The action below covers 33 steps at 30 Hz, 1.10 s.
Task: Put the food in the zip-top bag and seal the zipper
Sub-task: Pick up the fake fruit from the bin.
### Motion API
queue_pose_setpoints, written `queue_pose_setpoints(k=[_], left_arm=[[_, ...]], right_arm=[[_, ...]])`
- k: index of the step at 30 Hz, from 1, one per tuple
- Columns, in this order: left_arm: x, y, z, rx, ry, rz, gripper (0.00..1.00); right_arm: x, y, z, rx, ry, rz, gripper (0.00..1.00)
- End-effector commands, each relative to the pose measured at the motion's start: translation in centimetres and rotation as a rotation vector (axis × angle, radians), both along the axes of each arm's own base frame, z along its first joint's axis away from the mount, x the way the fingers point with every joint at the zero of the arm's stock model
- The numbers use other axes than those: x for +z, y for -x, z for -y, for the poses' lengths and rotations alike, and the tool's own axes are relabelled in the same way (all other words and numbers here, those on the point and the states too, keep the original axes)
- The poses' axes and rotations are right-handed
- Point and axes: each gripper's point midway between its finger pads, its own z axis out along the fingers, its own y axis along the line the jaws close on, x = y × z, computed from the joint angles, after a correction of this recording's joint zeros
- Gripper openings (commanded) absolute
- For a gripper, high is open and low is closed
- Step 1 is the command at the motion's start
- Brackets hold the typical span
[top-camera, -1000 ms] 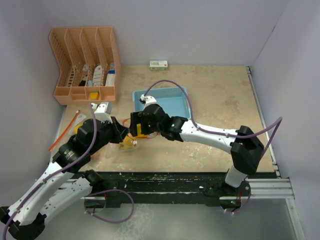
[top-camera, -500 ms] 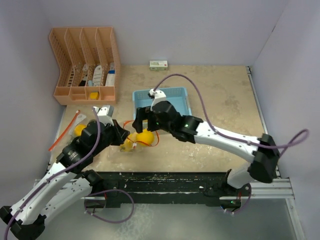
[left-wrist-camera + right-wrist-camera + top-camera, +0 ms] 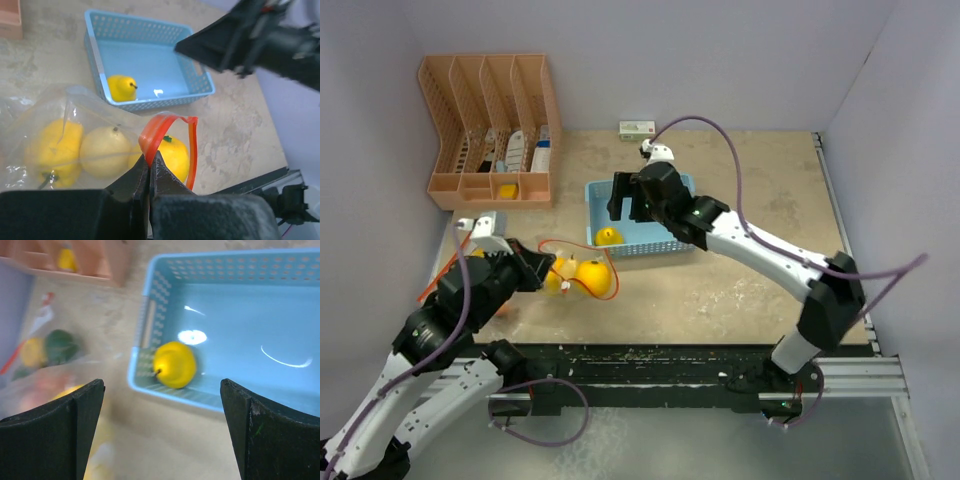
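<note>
Fruit sits in two places. Three yellow toy fruits [image 3: 105, 150] lie inside the clear zip-top bag [image 3: 75, 107], which rests toward the near-left corner of the desk. One yellow toy pear [image 3: 174, 364] lies in the light-blue slotted basket [image 3: 665, 205] at mid-desk, against its near-left corner. The left gripper [image 3: 150, 162] is pinched tight on the bag's red zipper strip [image 3: 162, 124], which arches in a loop over the nearest fruit. The right gripper [image 3: 162, 385] hovers above the basket, fingers spread wide and holding nothing, the pear below them. Nearer the left edge a blurred green item [image 3: 60, 346] shows under clear plastic; whether it is in the same bag cannot be told. A peach file organizer [image 3: 490, 120] stands at the far-left corner, and a small box [image 3: 637, 128] sits at the far edge.
</note>
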Motion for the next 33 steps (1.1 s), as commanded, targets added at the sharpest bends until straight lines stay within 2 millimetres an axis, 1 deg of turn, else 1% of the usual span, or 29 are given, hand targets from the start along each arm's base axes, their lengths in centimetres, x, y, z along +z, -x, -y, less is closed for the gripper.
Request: queue_pose_setpoints(k=[1,2,4,7,9,11,15,18,19,22,24,26,30,33], left_arm=[[5.5,0.4,-1.8,0.074,0.103,0.131,0.0],[6.1,0.6,-2.1,0.079,0.115,0.145,0.0],[7.0,0.8,-2.5,0.088,0.122,0.163,0.0],[7.7,1.0,-3.0,0.099,0.116,0.175,0.0],[7.8,1.0,-3.0,0.098,0.106,0.177,0.0],[7.8,1.0,-3.0,0.098,0.1,0.176,0.0],[7.4,0.9,-3.2,0.103,0.084,0.17,0.0],[7.4,0.9,-3.3,0.106,0.082,0.171,0.0],[7.4,1.0,-3.3,0.106,0.081,0.17,0.0],[7.4,1.2,-3.5,0.111,0.081,0.169,0.0],[7.3,1.3,-3.7,0.117,0.082,0.168,0.0],[7.2,1.4,-3.9,0.122,0.083,0.168,0.0],[7.2,1.4,-4.0,0.125,0.082,0.166,0.0],[7.2,1.5,-4.1,0.126,0.085,0.165,0.0]], right_arm=[[-4.2,-2.8,-0.2,-0.001,0.14,-0.066,1.0],[-4.8,-3.3,-0.6,0.003,0.158,-0.065,1.0],[-6.5,-4.2,-1.3,0.01,0.192,-0.077,1.0],[-8.9,-5.0,-2.6,0.054,0.211,-0.105,0.96],[-10.2,-5.0,-4.0,0.11,0.191,-0.122,0.96],[-10.9,-4.9,-5.1,0.153,0.16,-0.12,0.95],[-12.4,-5.0,-6.2,0.195,0.15,-0.132,0.94],[-14.5,-5.1,-6.7,0.214,0.175,-0.168,0.91],[-15.1,-5.1,-6.7,0.213,0.187,-0.182,0.89],[-16.8,-5.2,-6.2,0.182,0.225,-0.223,0.77],[-17.9,-4.9,-5.3,0.154,0.261,-0.253,0.68],[-18.8,-4.8,-4.7,0.135,0.285,-0.263,0.66],[-20.4,-4.6,-4.0,0.122,0.335,-0.3,0.67],[-21.1,-4.1,-3.8,0.138,0.365,-0.331,0.72]])
